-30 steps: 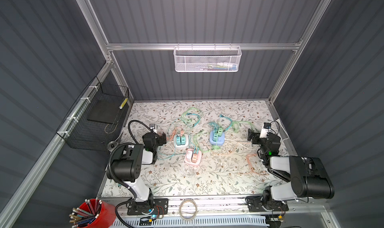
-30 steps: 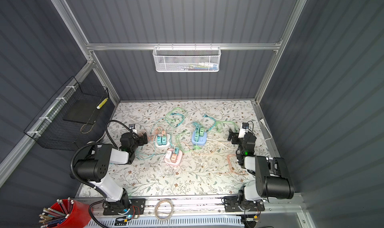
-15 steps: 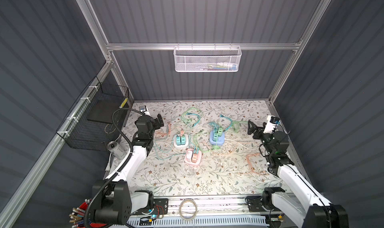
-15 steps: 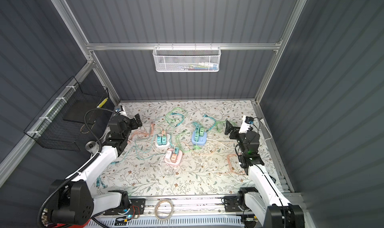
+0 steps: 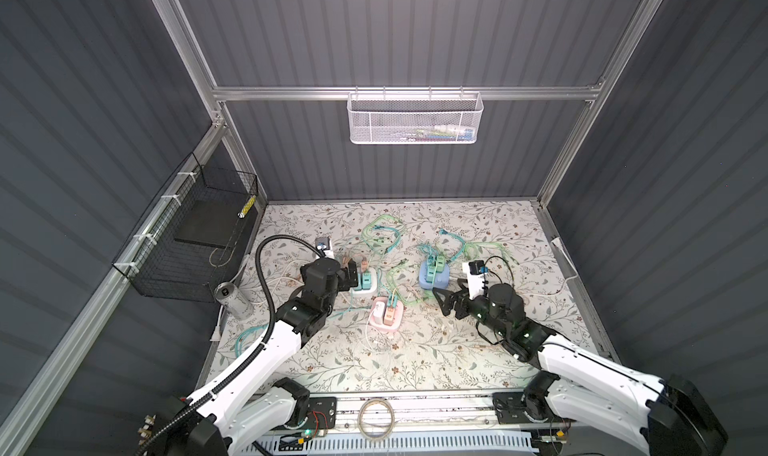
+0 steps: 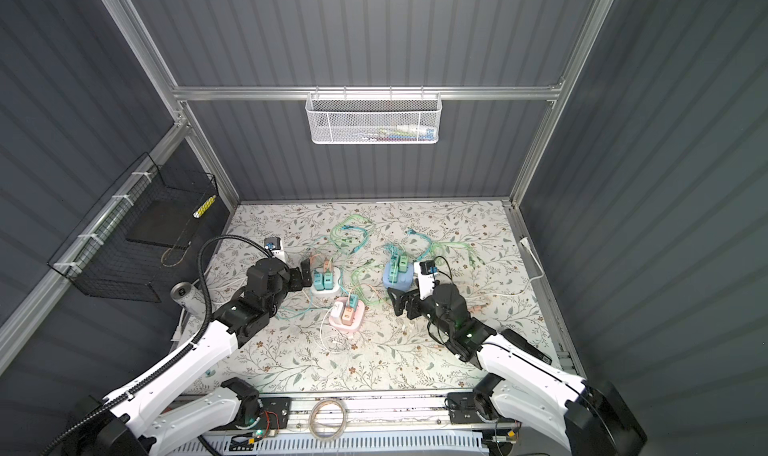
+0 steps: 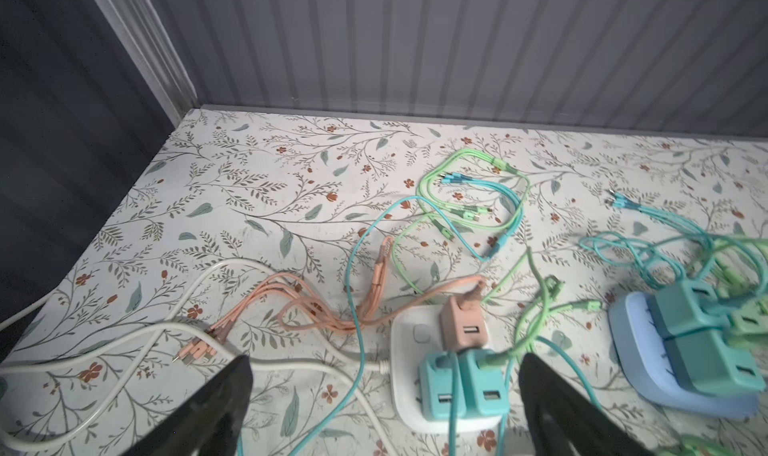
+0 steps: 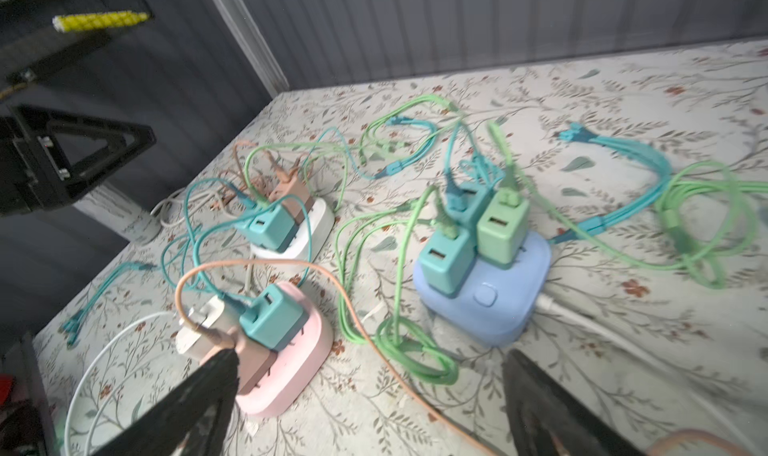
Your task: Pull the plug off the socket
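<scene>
Three sockets sit mid-table in both top views: white (image 5: 376, 276), pink (image 5: 398, 321) and blue (image 5: 424, 276), each carrying plugs with tangled cables. My left gripper (image 5: 351, 278) is open beside the white socket (image 7: 409, 346). In the left wrist view, two teal plugs (image 7: 484, 385) and a pink-brown plug (image 7: 463, 325) stand near one finger (image 7: 540, 391). My right gripper (image 6: 397, 304) is open, above the table just in front and to the right of the blue socket (image 8: 490, 312). Nothing is between its fingers (image 8: 208, 391). A teal plug (image 8: 270, 316) tops the pink socket.
Loose green and teal cables (image 5: 382, 235) lie toward the back wall. A metal can (image 5: 230, 298) stands at the table's left edge under a black wire basket (image 5: 195, 233). A white mesh basket (image 5: 415, 117) hangs on the back wall. White cords (image 7: 124, 341) cross the mat.
Both arms have unfolded from the table's sides and reached inward to the sockets: the left to the white one, the right to the blue one. Both grippers stayed open.
</scene>
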Tool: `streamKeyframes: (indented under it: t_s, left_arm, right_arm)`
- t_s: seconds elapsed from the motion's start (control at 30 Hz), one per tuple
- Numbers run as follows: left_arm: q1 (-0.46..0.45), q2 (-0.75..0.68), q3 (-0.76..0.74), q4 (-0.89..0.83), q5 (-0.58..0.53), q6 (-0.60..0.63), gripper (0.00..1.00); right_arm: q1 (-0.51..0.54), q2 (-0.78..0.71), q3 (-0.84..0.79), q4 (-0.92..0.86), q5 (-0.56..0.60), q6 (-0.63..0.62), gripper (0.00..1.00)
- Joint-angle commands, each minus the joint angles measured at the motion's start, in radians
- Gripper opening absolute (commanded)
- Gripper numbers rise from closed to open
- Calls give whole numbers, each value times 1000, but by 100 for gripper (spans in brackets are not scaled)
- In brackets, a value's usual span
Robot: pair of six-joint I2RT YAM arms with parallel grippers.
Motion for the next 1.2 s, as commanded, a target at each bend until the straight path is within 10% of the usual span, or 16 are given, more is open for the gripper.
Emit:
streamKeyframes:
  t_s: [0.0,0.4,1.17]
  left_arm:
    - [-80,-32,16,-76,-81,-20,100]
    - [-373,-6,8,-184,-145,-65,99]
    - [-385,243,39,-209,211,-32,45]
  right_arm:
    - [67,63,28,23,36,17,98]
    - [203,267,116,-7,-6,23,95]
    - [188,486,291,-212,-51,0,91]
